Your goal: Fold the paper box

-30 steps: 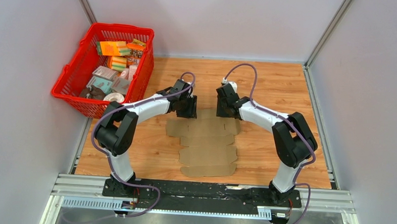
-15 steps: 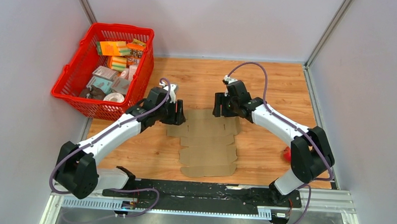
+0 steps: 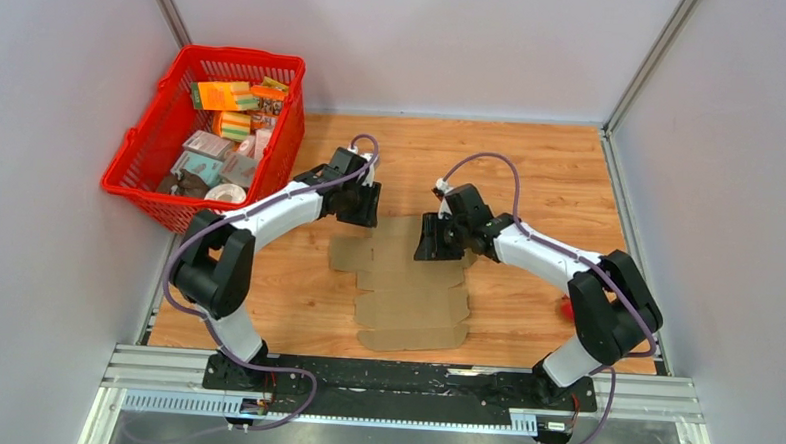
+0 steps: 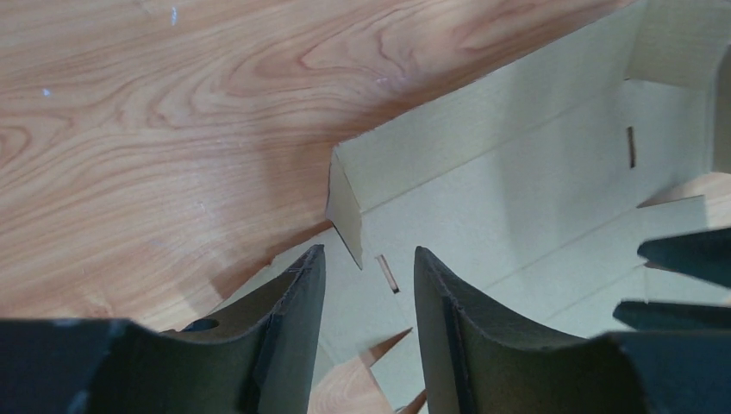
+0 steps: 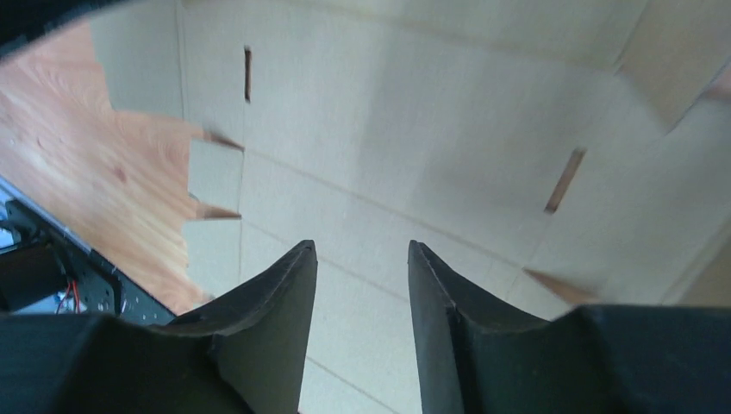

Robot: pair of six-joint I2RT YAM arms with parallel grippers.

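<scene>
The paper box [image 3: 411, 295] lies as a flat die-cut sheet in the middle of the bench [image 3: 556, 174], with bare wood along every edge. The left hand [image 4: 365, 263] hovers at its far-left corner, fingers partly spread and empty (a small side flap [image 4: 345, 210] stands up there). The right hand [image 5: 358, 254], likewise half-open and empty, hangs over the far-right panel. The red mesh basket [image 3: 244, 53] sits well off to the left.
</scene>
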